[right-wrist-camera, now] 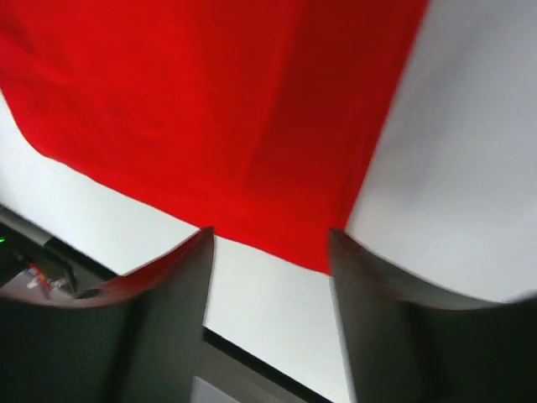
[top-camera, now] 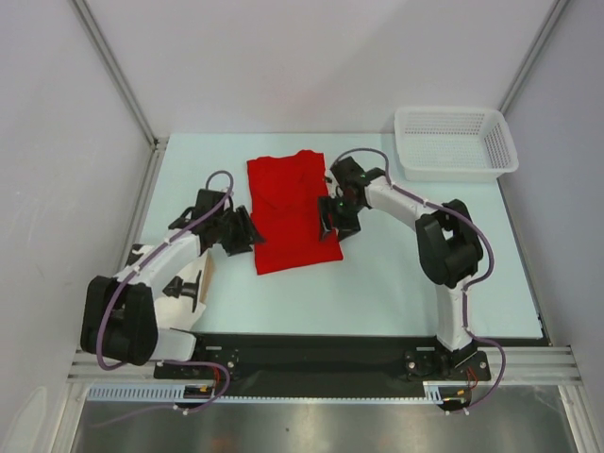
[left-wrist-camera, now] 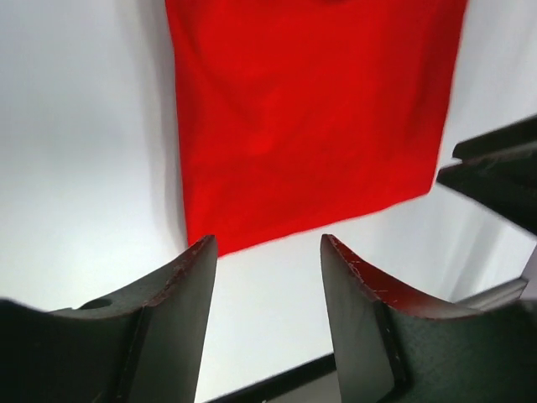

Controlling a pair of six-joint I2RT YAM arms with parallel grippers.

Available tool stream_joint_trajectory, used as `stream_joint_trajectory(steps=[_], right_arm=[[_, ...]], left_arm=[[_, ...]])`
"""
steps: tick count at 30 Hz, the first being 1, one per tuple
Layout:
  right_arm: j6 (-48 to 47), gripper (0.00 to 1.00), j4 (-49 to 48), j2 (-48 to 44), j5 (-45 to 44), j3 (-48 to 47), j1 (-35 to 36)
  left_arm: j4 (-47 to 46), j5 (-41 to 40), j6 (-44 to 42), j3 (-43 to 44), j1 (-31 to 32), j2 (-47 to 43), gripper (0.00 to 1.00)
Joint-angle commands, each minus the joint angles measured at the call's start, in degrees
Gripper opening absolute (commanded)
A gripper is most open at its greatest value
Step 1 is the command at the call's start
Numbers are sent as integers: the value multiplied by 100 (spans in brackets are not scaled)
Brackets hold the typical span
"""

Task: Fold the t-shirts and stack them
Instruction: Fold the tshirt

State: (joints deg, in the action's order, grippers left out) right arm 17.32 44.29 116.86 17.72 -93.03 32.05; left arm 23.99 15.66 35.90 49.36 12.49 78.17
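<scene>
Blur is softening the right wrist view, and both wrist cameras are cutting off the far end of the red t-shirt (top-camera: pixel 293 212). From above, the right gripper (top-camera: pixel 330 215) is covering part of the shirt's right edge. A white mesh basket (top-camera: pixel 455 142) is sitting at the far right corner of the table (top-camera: pixel 396 283), well apart from the cloth, and the right arm's forearm is reaching leftward on the near side of it. The t-shirt is lying folded into a long rectangle at the middle of the table. The left gripper (top-camera: pixel 247 229) is pointing at the shirt's left edge near its near corner, and the right gripper is working at the opposite edge. Both are standing with fingers spread, grasping nothing.
</scene>
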Motion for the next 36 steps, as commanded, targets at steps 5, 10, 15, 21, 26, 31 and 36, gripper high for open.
stream_joint_trajectory(steps=[5,10,15,21,26,31,36], right_arm=[[385,19,-1624,-445,2434,1209,-402],[737,3,-1845,-15,3078,1121,-279],[913,3,-2012,222,3615,928,-95],[474,3,-1213,1172,4240,-29,187],[316,2,-800,1673,4328,-636,371],[228,2,-791,1796,4249,-383,328],[87,0,-729,1771,3986,3,48]], left_arm=[[-2221,1632,864,-963,253,311,23],[-2688,1949,972,-938,509,1066,17],[-2122,1872,771,-517,500,1499,15],[-1529,1396,515,-462,500,1464,12],[-1564,1404,506,-515,500,1596,12],[-1608,1360,418,-621,447,1797,11],[-1748,1370,436,-788,333,1860,10]])
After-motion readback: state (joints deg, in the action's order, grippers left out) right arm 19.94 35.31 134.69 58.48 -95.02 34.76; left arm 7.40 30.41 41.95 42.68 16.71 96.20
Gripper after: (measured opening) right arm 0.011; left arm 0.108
